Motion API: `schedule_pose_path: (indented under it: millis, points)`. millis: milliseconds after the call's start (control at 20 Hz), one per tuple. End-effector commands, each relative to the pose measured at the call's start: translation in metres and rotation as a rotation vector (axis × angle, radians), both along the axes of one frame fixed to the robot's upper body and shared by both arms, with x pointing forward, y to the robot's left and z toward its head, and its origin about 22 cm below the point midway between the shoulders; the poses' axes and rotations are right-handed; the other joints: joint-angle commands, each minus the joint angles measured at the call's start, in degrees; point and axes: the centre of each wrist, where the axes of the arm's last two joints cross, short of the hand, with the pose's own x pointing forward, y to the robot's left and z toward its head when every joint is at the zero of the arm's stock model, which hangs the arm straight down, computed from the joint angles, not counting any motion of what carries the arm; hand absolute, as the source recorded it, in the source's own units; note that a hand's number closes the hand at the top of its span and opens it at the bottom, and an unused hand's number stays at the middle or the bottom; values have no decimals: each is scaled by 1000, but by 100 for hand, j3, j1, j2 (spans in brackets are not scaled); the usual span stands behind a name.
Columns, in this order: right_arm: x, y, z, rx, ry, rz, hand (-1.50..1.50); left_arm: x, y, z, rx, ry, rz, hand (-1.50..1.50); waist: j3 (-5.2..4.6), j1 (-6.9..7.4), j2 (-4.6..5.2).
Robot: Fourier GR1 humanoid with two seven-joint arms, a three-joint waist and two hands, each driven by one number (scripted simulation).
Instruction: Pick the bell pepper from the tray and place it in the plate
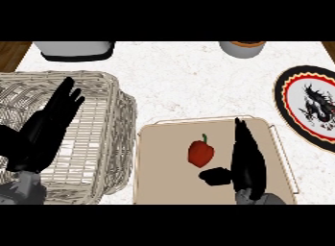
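Black right hand (246, 158) lies over the tray (162, 163), fingers straight, thumb out toward the pepper, holding nothing. Red pepper (201, 153) sits on the tray just left of the hand, green stem up; no contact seen. Plate (290, 103), black rim with a dark dragon figure, lies on the white tabletop (191, 81) right of the tray, apart from it. Left hand (56, 120) is open, resting over the wicker basket (106, 144). Grey appliance (76, 49) and a cup (242, 48) stand at the far edge.
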Motion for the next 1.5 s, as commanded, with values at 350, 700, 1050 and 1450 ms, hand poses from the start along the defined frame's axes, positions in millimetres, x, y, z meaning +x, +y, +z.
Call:
schedule_pose_path:
  millis: [350, 700, 1050, 1450]
  points:
    - [10, 27, -14, -18, 147, -45, -150, -23, 6, -68, 22, 274, 47, 0, -235, 9, 155]
    - [25, 34, -15, -96, 132, 30, 150, -23, 3, -73, 27, 282, 48, 0, -235, 18, 170]
    - [31, 24, -11, -202, 24, 32, 150, -32, 4, -78, 17, 290, 53, 0, -238, -64, 124]
    - [112, 28, 41, -280, -248, -214, 150, -21, -5, -55, 17, 254, 11, 0, -236, 251, 267]
